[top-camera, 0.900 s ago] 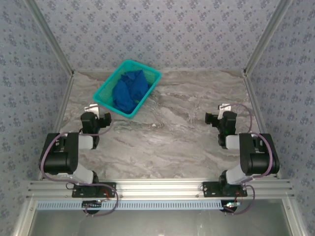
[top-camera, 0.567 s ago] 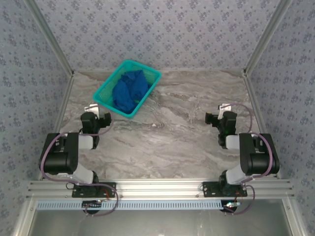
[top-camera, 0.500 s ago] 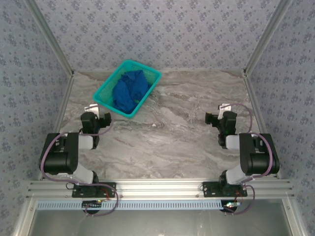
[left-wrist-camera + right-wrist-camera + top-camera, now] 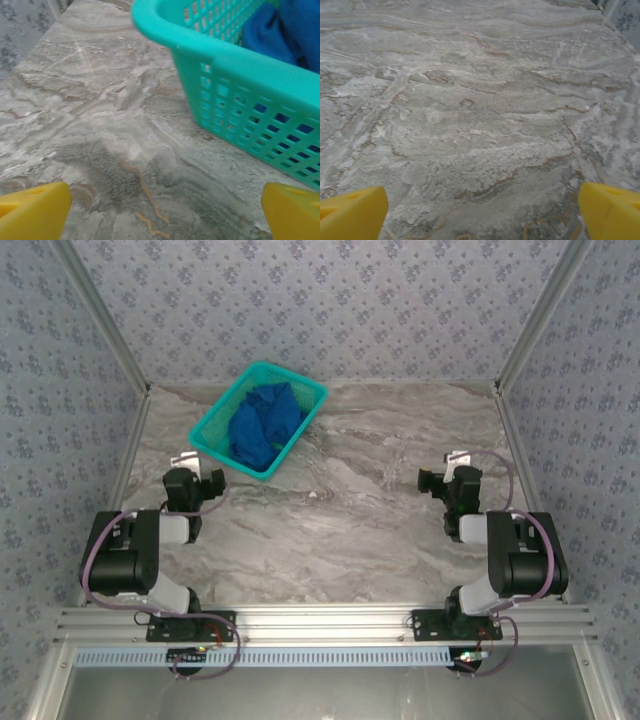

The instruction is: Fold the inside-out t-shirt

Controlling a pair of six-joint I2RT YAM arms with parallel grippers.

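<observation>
The basket (image 4: 224,400) stands on the table (image 4: 360,510), in its far left part, turned cornerwise. The t-shirt (image 4: 262,425) lies bunched inside the basket. The left gripper (image 4: 195,485) is just in front of the basket's left corner, not touching. The right gripper (image 4: 445,480) is well to the right of the basket and nearer the front, over bare table.
</observation>
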